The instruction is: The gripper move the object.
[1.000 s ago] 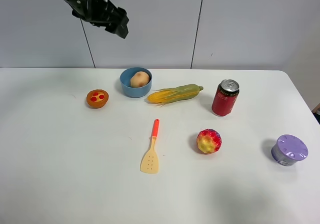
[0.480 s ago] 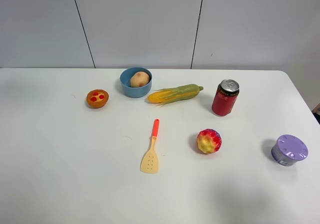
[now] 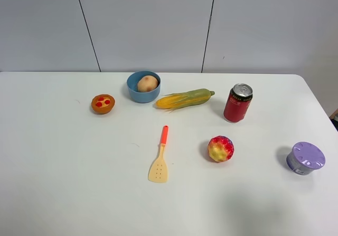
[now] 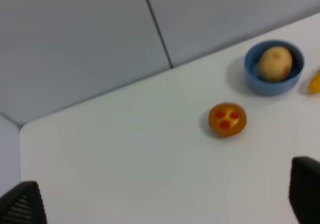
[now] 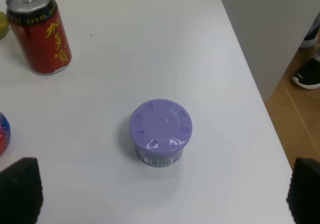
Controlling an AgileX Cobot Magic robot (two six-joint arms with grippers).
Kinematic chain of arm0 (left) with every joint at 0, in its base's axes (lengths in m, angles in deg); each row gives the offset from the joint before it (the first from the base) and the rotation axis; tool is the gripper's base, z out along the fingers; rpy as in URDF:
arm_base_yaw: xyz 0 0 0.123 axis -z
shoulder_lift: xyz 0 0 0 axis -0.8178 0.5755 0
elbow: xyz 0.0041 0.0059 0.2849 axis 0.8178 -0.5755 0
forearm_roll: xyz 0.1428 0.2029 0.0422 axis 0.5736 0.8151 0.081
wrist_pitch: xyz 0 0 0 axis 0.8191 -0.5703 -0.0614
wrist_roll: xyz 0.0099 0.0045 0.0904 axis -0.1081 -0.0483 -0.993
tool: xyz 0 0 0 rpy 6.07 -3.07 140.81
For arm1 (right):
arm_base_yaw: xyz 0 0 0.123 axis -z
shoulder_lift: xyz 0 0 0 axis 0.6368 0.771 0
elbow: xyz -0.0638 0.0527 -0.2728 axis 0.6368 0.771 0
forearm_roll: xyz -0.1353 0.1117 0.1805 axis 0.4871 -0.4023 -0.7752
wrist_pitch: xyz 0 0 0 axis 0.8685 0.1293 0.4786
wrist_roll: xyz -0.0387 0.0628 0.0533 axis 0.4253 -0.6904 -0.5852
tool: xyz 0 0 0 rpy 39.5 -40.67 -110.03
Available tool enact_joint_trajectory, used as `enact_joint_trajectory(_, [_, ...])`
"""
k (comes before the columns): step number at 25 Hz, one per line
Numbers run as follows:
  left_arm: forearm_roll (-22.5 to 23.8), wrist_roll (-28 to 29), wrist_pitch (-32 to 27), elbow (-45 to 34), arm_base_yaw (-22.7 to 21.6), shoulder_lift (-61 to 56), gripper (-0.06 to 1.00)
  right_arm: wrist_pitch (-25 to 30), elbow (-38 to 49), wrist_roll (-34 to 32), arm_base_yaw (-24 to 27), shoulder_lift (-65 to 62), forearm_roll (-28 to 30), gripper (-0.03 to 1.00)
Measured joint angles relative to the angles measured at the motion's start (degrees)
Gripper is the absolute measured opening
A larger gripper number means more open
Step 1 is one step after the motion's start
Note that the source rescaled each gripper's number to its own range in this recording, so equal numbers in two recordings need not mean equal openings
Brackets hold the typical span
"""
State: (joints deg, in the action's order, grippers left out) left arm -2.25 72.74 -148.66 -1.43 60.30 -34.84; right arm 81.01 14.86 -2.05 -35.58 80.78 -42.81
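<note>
Potato (image 3: 147,83) sits inside the blue bowl (image 3: 133,92) near the table's (image 3: 79,183) far edge, apparently already placed, while the left gripper (image 4: 160,204), jaws spread wide and empty, hangs well clear, suggesting nothing remains but retreat.

Bright, even light from overhead fills all views, leaving only soft, short shadows under the can (image 3: 237,103) and tub (image 3: 305,158). The left wrist view is slightly blurred; the others are sharp, without glare on the table (image 3: 63,162).
</note>
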Motion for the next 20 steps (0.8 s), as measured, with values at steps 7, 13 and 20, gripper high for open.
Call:
enact_joint_trajectory(7, [-2.4,0.6,2.6,-25.1,-5.9,-26.0,0.99,0.0,0.0,0.0,0.0,0.0,0.0,1.00])
enact_joint_trajectory(13, [-6.6,0.6,2.5,-38.9,-6.2,-42.6,0.99,0.0,0.0,0.0,0.0,0.0,0.0,1.00])
enact_joint_trajectory(20, [-6.3,2.4,3.5,-46.2,-6.2,-49.1,0.99,0.0,0.0,0.0,0.0,0.0,0.0,1.00])
